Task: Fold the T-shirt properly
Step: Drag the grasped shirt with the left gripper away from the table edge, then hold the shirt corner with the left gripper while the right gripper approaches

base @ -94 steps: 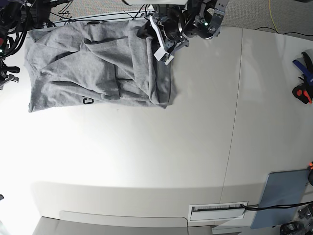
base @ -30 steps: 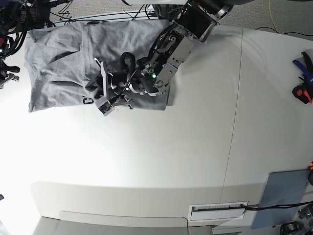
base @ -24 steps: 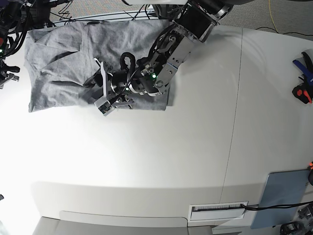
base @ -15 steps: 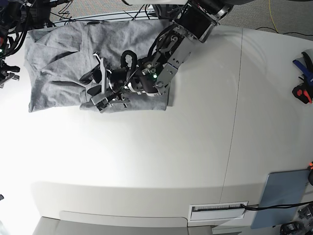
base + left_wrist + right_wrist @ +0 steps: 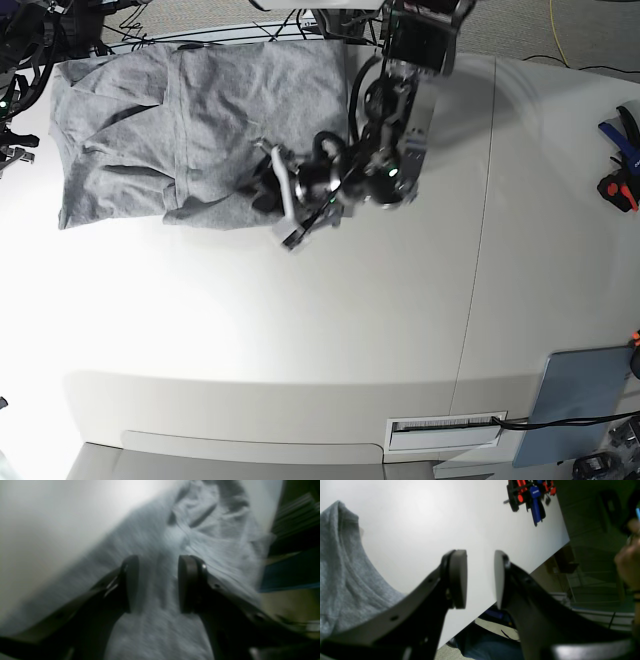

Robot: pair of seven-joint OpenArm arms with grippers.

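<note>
The grey T-shirt [image 5: 150,120] lies spread at the table's back left, with a folded layer along its lower edge; no lettering shows. My left gripper [image 5: 282,197] hovers at the shirt's lower right corner. In the blurred left wrist view this left gripper [image 5: 158,585] is open, with grey T-shirt [image 5: 162,542] cloth below and nothing between the fingers. My right gripper [image 5: 478,580] stands open over bare white table. An edge of the T-shirt [image 5: 342,580] lies to its left.
Red and blue clamps [image 5: 620,165] lie at the table's right edge, the same clamps [image 5: 530,497] showing in the right wrist view. A blue-grey pad [image 5: 580,400] and a white slotted plate [image 5: 445,430] sit front right. Cables run behind the table. A person's hand [image 5: 627,562] shows beyond the table edge.
My left gripper opened, let go of the cloth it had carried onto the shirt's lower part, and swung right to the shirt's corner. The black letter is now covered. The right arm stayed still.
</note>
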